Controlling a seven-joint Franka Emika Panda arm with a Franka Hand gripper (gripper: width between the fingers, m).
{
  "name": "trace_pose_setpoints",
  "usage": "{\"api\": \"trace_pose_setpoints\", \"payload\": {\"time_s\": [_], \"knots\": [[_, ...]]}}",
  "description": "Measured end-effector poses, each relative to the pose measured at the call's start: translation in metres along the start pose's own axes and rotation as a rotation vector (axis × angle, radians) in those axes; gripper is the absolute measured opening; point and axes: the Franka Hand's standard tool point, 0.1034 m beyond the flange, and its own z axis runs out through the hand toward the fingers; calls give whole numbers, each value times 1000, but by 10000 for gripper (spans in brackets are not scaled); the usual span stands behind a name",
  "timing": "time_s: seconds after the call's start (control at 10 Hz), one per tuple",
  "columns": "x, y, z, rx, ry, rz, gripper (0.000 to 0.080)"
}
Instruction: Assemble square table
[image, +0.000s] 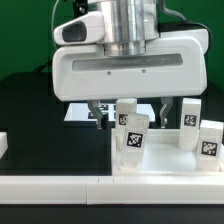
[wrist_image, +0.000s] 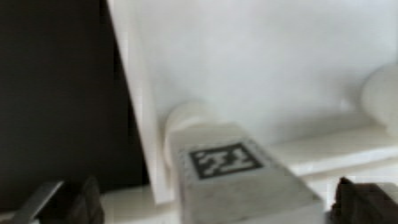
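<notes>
Down low over the panel (image: 150, 160), the gripper (image: 132, 112) hangs with its dark fingers spread wide, holding nothing; in the wrist view the two fingertips (wrist_image: 54, 200) show at either edge of the picture with a tagged leg (wrist_image: 228, 165) standing between them, clear of both. That leg (image: 132, 135) stands upright on the white square panel, its black-and-white tag facing the exterior camera. Behind it another leg (image: 126, 110) rises close under the fingers, and two more stand toward the exterior view's right: one (image: 190, 122) further back, one (image: 210, 145) nearer the front at the picture's edge. They are crowded together, so room to the right of the fingers looks tight, while the exterior view's left is open black table (image: 30, 120). A long white rail (image: 60, 185) runs along the front edge, close against the panel. A small white piece (image: 4, 146) sits at the far left edge. Behind the arm's white housing (image: 130, 65), a flat pale sheet (image: 78, 113) lies on the dark surface; it carries black-and-white tags. The backdrop is green.
</notes>
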Motion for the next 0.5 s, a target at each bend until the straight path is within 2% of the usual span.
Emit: {"api": "trace_pose_setpoints", "payload": {"time_s": [0.1, 0.2, 0.3, 0.4, 0.5], "knots": [[4, 0, 0, 4, -18, 2, 649], [9, -1, 2, -5, 32, 5, 649], [7, -1, 3, -6, 29, 16, 649], [7, 0, 3, -5, 29, 35, 526], [7, 0, 3, -4, 29, 74, 526]]}}
